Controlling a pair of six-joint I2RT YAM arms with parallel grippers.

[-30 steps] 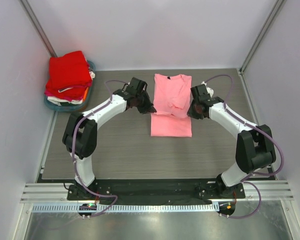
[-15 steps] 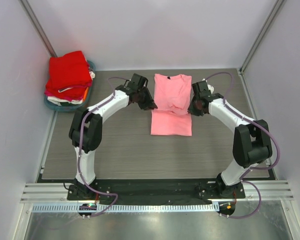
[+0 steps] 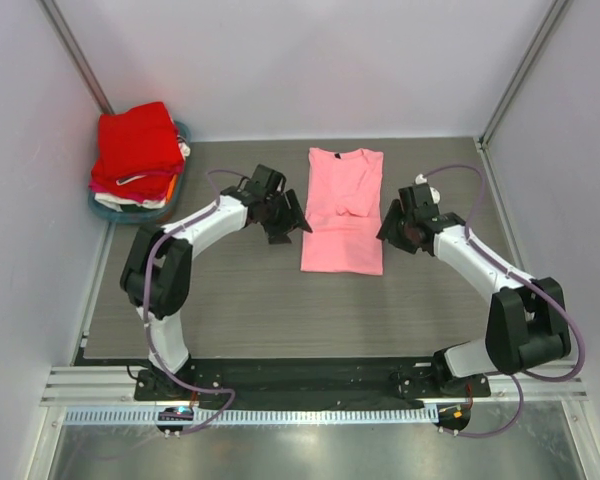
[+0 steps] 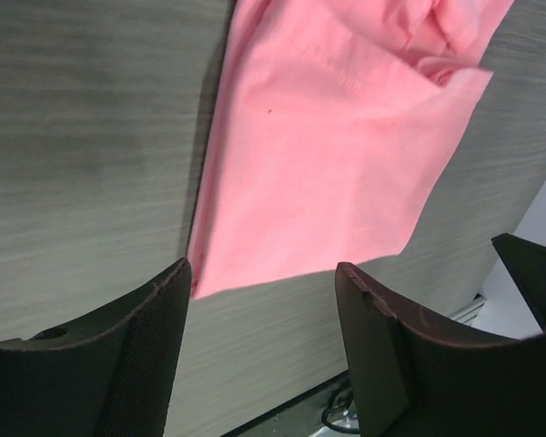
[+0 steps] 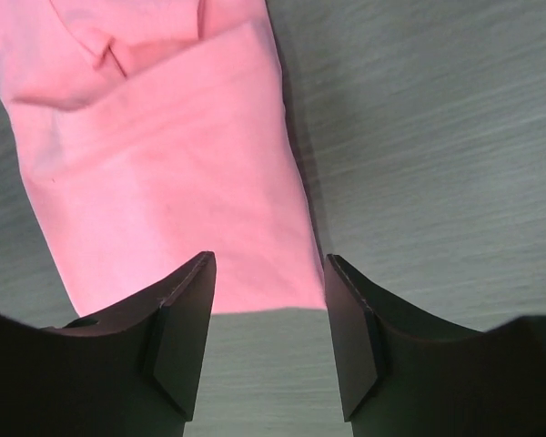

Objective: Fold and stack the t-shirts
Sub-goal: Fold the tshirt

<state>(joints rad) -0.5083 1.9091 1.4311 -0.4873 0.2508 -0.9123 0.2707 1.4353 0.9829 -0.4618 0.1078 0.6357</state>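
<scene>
Grey wood-grain desk (image 3: 230,300), walled at the back and both sides. Items as you left them, near to far:

1. Left arm (image 3: 205,222) and right arm (image 3: 470,255). You had drawn both back toward you and outward from the sleeve area where they stood half a second before. Left jaws were apart and empty, just beside the shirt's left edge. Right jaws were likewise apart and empty, just off its right edge.

2. Light pink t-shirt (image 3: 342,215). It lay flat at mid-desk as a narrow strip, hem nearest you and collar farthest, sleeves turned inward with a small rumple at the middle. It had not shifted on release. Judged: side folds done, hem-to-collar fold outstanding. Each wrist view showed a hem corner between its jaws.

3. Stack of folded t-shirts (image 3: 135,150), red on top, in the teal tray (image 3: 102,212). It sat in the far-left corner, well apart from the pink one.

Room: you had open desk on either side of the strip and some beyond the collar. The left wall stood close to the tray, so the carry there would likely be tight.
</scene>
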